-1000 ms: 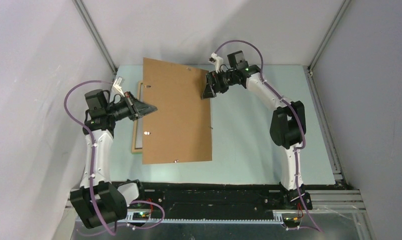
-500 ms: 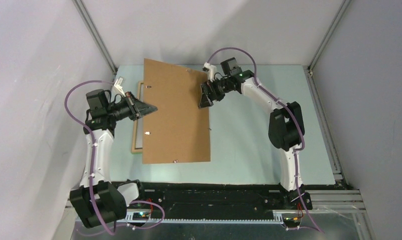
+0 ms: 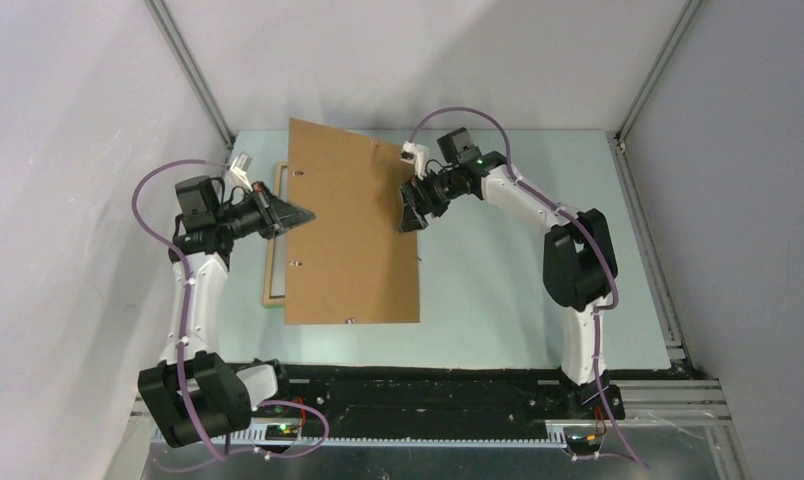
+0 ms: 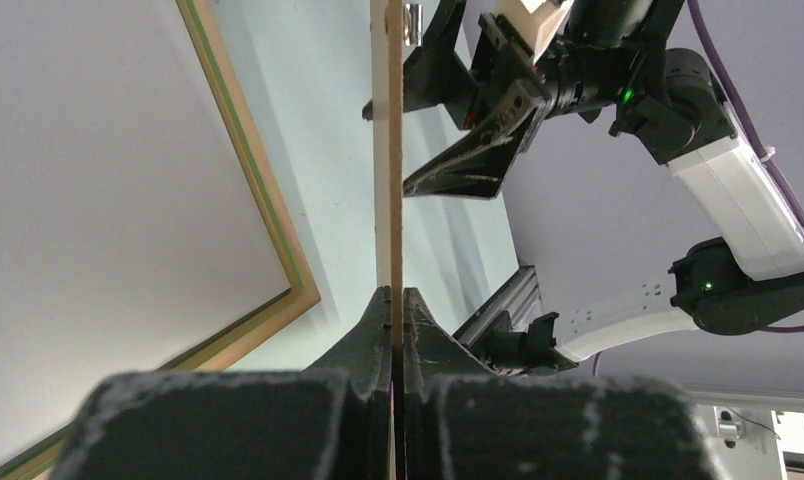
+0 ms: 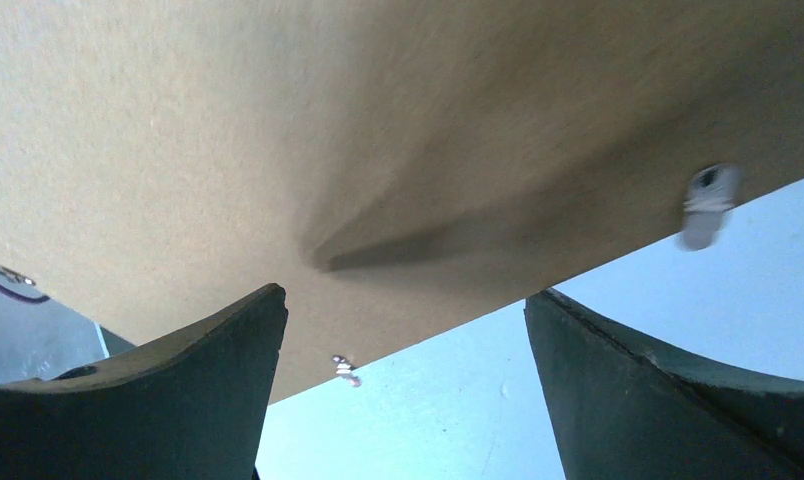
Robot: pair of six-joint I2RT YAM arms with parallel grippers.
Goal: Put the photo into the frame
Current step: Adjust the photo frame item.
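My left gripper (image 3: pixel 303 215) (image 4: pixel 390 292) is shut on the left edge of a large brown backing board (image 3: pixel 353 230), seen edge-on (image 4: pixel 388 150) in the left wrist view, and holds it above the table. Beneath it lies the frame (image 3: pixel 273 255) (image 4: pixel 268 200), a wooden strip with a green line. A flat white surface (image 4: pixel 98 200) fills the frame; I cannot tell whether it is the photo. My right gripper (image 3: pixel 411 212) (image 5: pixel 403 295) stands wide open at the board's right edge (image 5: pixel 378 180), gripping nothing. One of its fingers (image 4: pixel 468 165) shows beside the board.
The pale blue table (image 3: pixel 518 270) lies to the right of the board. Small metal clips (image 5: pixel 705 200) sit along the board's edge. Grey walls close in at the left and back, and a black rail (image 3: pixel 428 385) runs along the near edge.
My right gripper has slid along the board's right edge toward the near side and slightly left, still open. The left gripper keeps its hold; the board has barely shifted.
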